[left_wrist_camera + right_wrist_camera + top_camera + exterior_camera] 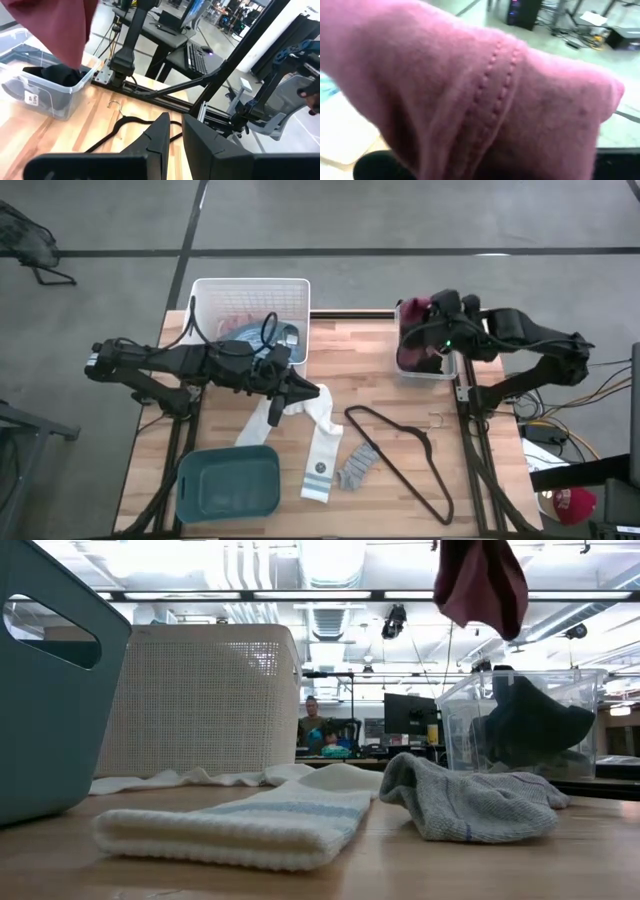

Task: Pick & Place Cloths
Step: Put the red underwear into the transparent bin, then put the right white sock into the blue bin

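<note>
The right claw [425,330] hangs over the clear bin [455,367] at the surface's [380,375] far right edge, clamped on a maroon cloth [480,582] that dangles above the bin; the same cloth fills the right wrist view; a black cloth [530,725] lies inside the bin. The left claw [305,392] reaches out near the middle of the surface, its fingers [162,142] close together with only a narrow gap and nothing between them. A long white sock [322,455] lies just below it; a grey sock [355,467] lies beside that; the black wire hanger [400,455] lies to their right. A white basket [205,305] stands at the far left, with cloths inside; a teal bin [228,480] sits at the near left.
</note>
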You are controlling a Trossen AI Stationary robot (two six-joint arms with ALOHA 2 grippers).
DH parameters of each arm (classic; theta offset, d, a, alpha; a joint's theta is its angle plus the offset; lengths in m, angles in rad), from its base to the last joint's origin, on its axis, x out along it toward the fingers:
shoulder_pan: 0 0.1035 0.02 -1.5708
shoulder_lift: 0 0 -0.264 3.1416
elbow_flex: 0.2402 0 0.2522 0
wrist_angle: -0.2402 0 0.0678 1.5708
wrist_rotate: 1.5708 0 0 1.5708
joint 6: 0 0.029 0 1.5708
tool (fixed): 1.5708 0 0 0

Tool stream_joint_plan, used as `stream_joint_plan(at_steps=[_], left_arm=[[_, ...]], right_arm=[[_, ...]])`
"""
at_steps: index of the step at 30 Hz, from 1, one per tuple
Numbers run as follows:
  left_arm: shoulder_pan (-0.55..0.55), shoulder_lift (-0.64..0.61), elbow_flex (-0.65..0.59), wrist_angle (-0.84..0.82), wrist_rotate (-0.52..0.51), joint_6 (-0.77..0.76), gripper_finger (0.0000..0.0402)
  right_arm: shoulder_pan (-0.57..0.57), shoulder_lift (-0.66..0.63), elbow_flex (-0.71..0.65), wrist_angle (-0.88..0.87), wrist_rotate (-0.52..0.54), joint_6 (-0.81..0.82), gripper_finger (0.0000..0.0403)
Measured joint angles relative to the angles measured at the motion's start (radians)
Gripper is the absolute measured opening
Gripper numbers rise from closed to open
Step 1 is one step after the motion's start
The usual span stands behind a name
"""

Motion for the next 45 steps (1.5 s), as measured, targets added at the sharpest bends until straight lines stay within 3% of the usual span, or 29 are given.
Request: stream_joint_plan(at_steps=[4,8,13,18,25,28,31,41,45], left_arm=[[0.000,0.002,0.000,-0.002,0.000,0.000,0.0055],[0.000,0.002,0.000,-0.002,0.000,-0.006,0.0055],[0.000,0.002,0.000,-0.002,0.000,-0.025,0.0055],[0.000,0.002,0.000,-0.007,-0.001,-0.025,0.0055],[0.000,0.002,-0.002,-0.056,-0.001,-0.025,0.0055],[0.000,0.008,-0.002,-0.062,-0.001,-0.025,0.0055],[0.001,0.027,-0.002,-0.063,-0.001,-0.025,0.0055],[0.005,0.180,-0.002,-0.072,0.157,-0.105,0.0055],[0.005,0.243,-0.002,-0.097,0.174,-0.096,0.0060]], right_arm=[[-0.097,-0.009,-0.014,-0.035,-0.010,-0.021,0.0008],[-0.180,0.005,-0.046,-0.047,-0.104,-0.012,0.0008],[-0.212,0.031,-0.122,-0.048,-0.120,-0.011,0.0023],[-0.221,0.048,-0.198,-0.046,-0.190,0.072,0.0076],[-0.223,0.047,-0.285,-0.040,-0.352,0.218,0.0185],[-0.225,0.047,-0.308,-0.039,-0.451,0.237,0.0229],[-0.213,0.045,-0.311,-0.038,-0.479,0.235,0.0264],[-0.131,0.044,-0.222,0.063,-0.469,0.170,0.0324],[-0.115,0.044,-0.207,0.143,-0.469,0.157,0.0335]])
